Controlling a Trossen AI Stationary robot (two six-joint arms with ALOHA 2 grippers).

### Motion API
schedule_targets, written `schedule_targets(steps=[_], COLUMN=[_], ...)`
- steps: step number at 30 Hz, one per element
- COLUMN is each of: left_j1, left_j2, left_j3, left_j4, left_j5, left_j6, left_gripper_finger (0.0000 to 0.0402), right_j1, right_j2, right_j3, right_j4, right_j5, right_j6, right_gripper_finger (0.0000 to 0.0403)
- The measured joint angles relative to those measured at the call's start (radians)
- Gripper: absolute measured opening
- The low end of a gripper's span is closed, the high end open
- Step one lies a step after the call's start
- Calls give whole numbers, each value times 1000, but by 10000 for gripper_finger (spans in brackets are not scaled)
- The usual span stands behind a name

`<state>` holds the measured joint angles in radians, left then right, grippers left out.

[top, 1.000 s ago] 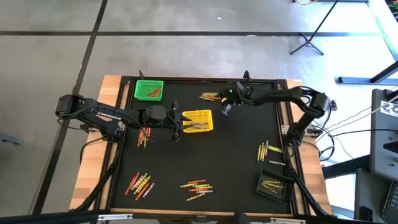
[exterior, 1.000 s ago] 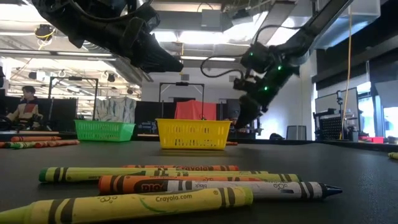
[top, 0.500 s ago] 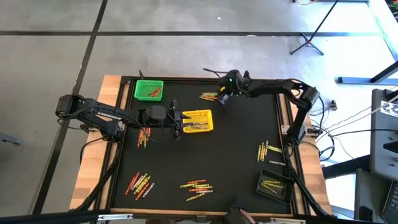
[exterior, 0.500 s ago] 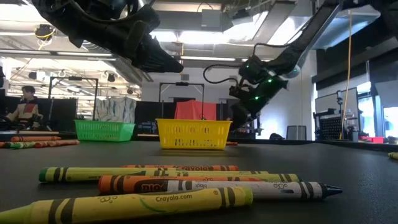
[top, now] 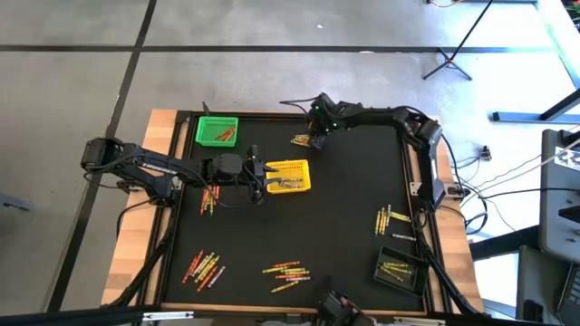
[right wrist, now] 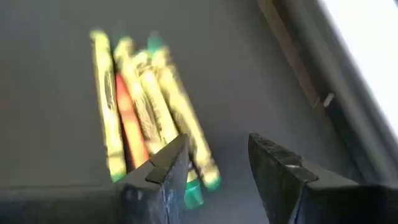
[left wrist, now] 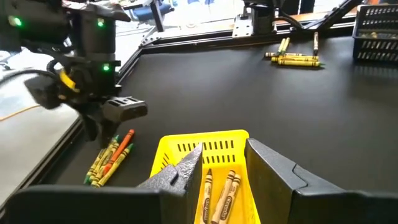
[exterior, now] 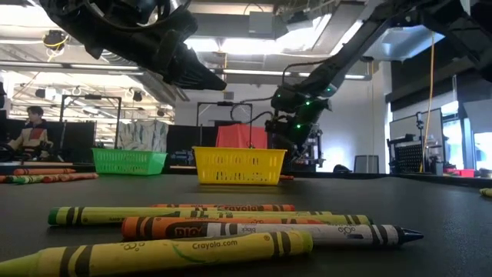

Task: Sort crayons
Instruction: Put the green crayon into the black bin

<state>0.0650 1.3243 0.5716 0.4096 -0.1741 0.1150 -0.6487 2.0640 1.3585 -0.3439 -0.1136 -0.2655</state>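
Small crayons lie in loose piles on the black table. One pile (top: 303, 140) of yellow, orange and green crayons (right wrist: 146, 115) is near the far edge. My right gripper (top: 314, 136) hangs just above that pile's right end, tilted down, with its fingers (right wrist: 168, 163) open and nothing between them. My left gripper (top: 268, 172) stands open at the left rim of the yellow basket (top: 289, 177), above the brown and grey-white crayons (left wrist: 221, 193) that lie inside it. The green basket (top: 217, 131) at the far left holds a few orange-red crayons.
More crayon piles lie beside the left arm (top: 207, 197), at the near left (top: 204, 267), near the middle of the front edge (top: 285, 271) and at the right (top: 391, 222). A black basket (top: 399, 269) with yellow crayons stands at the near right corner. The table's raised frame (top: 299, 115) runs close behind my right gripper.
My right gripper has gone toward the table's far edge and to the left, sinking a little and tipping further down, and now hangs by the crayon pile near the far edge. Its fingers have stayed open.
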Motion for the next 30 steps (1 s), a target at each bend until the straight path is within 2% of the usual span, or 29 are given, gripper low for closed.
schedule_targets(steps=[10,14,19,30], left_j1=[0,0,0,0], left_j2=[0,0,0,0], left_j3=[0,0,0,0], left_j4=[-8,-8,-7,-7], left_j5=[0,0,0,0], left_j6=[-4,-3,-1,-8], left_gripper_finger=[107,107,107,107], right_j1=[1,1,0,0], right_j2=[-6,-8,0,37], right_j3=[9,5,3,6], right_j4=[-168,-131,-50,10], right_j5=[70,66,-1,-25], right_j6=[-77,-108,-110,-114], right_gripper_finger=[166,166,165,165])
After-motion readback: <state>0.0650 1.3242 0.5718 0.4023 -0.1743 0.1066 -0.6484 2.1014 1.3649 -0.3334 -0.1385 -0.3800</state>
